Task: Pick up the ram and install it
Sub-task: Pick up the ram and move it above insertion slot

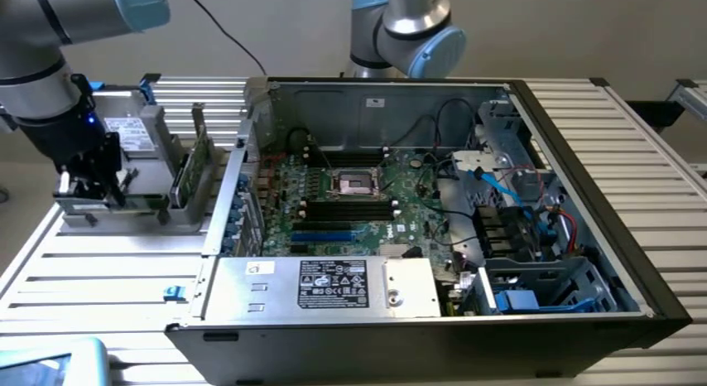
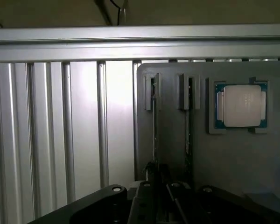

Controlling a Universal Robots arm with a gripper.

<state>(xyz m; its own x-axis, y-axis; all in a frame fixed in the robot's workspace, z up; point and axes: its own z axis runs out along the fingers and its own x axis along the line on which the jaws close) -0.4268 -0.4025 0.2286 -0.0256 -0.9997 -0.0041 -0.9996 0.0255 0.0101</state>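
Ram (image 2: 154, 133), seemingly edge-on, stands in a slot near the grey holder's (image 2: 233, 158) edge, with bare bench (image 2: 84, 140) slats alongside. Gripper (image 1: 86, 195) sits low over it; whether the jaws are clenched cannot be told.

Colour key. Case (image 1: 442, 353): black shell, grey inner walls. Inside the case: green motherboard (image 1: 411, 205) with black and blue slots; silver power supply (image 1: 238, 288) bearing a black label with white print; light-blue cable (image 1: 499, 187). Outside the case: silver ribbed table (image 1: 99, 270); grey fixture (image 2: 233, 158); silver processor (image 2: 242, 106) with a blue-green rim. My pincer (image 1: 91, 197): black. My arm (image 1: 33, 38): grey, light-blue caps.
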